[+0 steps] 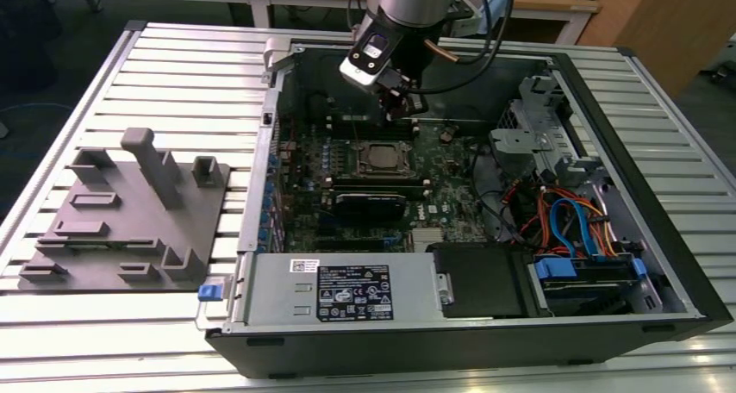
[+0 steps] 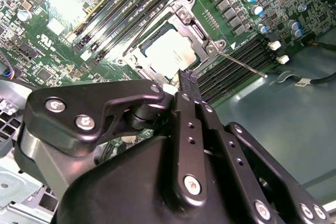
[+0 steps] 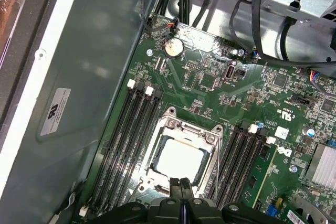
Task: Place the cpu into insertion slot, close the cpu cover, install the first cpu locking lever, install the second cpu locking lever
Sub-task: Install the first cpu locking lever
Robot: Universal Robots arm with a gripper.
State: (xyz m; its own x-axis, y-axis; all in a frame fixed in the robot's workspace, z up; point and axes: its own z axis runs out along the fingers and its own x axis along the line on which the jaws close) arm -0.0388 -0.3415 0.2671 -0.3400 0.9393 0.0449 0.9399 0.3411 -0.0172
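At the exterior view's left, a grey fixture plate (image 1: 127, 212) with upright blocks lies on the slatted desk (image 1: 184, 57). To its right stands the open computer case (image 1: 460, 341), with the green circuit board (image 1: 449, 195) on its floor.

The arm's fingers (image 1: 398, 107) hang over the far part of the board, just beyond the insertion slot (image 1: 358, 160). In both wrist views the fingers are pressed together and hold nothing.

The cpu (image 3: 178, 160) lies seated in the insertion slot. Its silver top shows through the window of the cpu cover (image 3: 185, 128), which lies flat around it.

In the second wrist view, a thin metal lever (image 2: 244, 64) reaches out from one socket corner across the black memory slots (image 2: 249, 52).

At the exterior view's right, blue and orange cables (image 1: 571, 221) run inside the case.
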